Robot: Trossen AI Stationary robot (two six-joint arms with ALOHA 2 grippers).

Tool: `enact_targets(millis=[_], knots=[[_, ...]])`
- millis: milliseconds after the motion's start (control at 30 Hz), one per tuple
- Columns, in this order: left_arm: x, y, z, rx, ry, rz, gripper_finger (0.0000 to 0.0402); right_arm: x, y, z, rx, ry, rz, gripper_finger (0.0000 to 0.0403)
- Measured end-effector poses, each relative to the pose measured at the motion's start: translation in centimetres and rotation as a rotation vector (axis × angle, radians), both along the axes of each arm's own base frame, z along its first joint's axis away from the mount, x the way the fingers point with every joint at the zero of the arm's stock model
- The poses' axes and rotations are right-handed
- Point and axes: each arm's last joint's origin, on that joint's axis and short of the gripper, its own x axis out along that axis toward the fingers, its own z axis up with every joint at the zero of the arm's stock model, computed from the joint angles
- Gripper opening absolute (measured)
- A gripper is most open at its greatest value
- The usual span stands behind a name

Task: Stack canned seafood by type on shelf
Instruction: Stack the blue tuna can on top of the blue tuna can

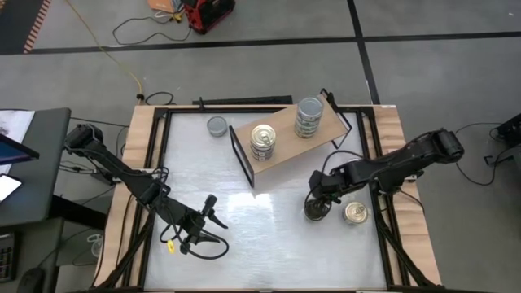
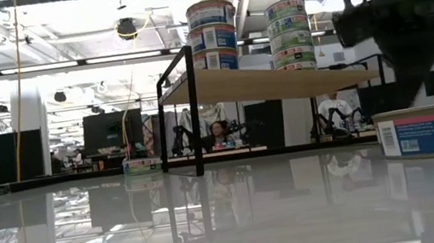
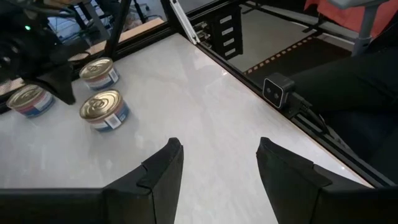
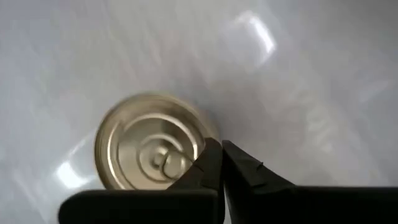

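Observation:
The shelf carries two stacks of tins: gold-lidded ones and grey-topped ones; both stacks also show in the low view. One grey tin stands on the table left of the shelf. My right gripper is shut and hangs over a gold-lidded tin near the table's right side. A second gold tin stands just right of it. My left gripper waits open over the table's near left part. My right gripper's shut fingertips point down over the rim of the gold-lidded tin, which stands flat on the table. I cannot tell whether they touch it.
The left wrist view shows three tins by the right arm. The shelf's black frame stands on the table's far middle. Black rails border the white top. A camera sits at the table edge.

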Motion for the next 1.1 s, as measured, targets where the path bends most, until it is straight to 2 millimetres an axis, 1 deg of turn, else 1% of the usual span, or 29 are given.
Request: enact_targets(millis=[200, 267, 333, 433, 567, 733, 833, 900, 967, 1100], knots=[[0.0, 0.0, 0.0, 0.000, 0.000, 0.001, 0.0194, -0.8, -0.2, 1.6, 0.013, -0.080, -0.041, 0.0037], [0.0, 0.0, 0.0, 0.001, 0.000, 0.001, 0.0194, -0.9, 0.1, 1.8, 0.016, -0.097, -0.028, 0.0042], [0.0, 0.0, 0.0, 0.001, 0.003, 0.002, 0.0194, -0.9, 0.8, 1.6, 0.016, -0.090, 0.006, 0.0053], [0.0, 0.0, -0.1, 0.010, 0.012, 0.002, 0.0194, -0.7, 2.7, 1.1, -0.007, -0.082, 0.100, 0.0069], [0.0, 0.0, -0.1, 0.023, -0.003, -0.001, 0.0194, -0.3, 5.9, 0.7, -0.110, -0.075, 0.185, 0.0077], [0.0, 0.1, -0.1, 0.034, -0.009, 0.016, 0.0194, 0.2, 9.9, 0.6, -0.208, 0.019, 0.302, 0.0078], [0.0, 0.1, 0.0, 0.034, -0.010, 0.017, 0.0194, 0.3, 12.0, 0.2, -0.333, 0.100, 0.383, 0.0077], [0.0, 0.1, 0.0, 0.032, -0.010, 0.018, 0.0194, 0.4, 13.1, -0.3, -0.412, 0.155, 0.417, 0.0077], [0.0, 0.1, 0.0, 0.027, -0.008, 0.021, 0.0194, 0.7, 14.0, -1.1, -0.450, 0.209, 0.441, 0.0077], [0.0, 0.1, -0.1, 0.028, -0.007, 0.021, 0.0194, 1.5, 15.0, -2.5, -0.517, 0.317, 0.458, 0.0078]])
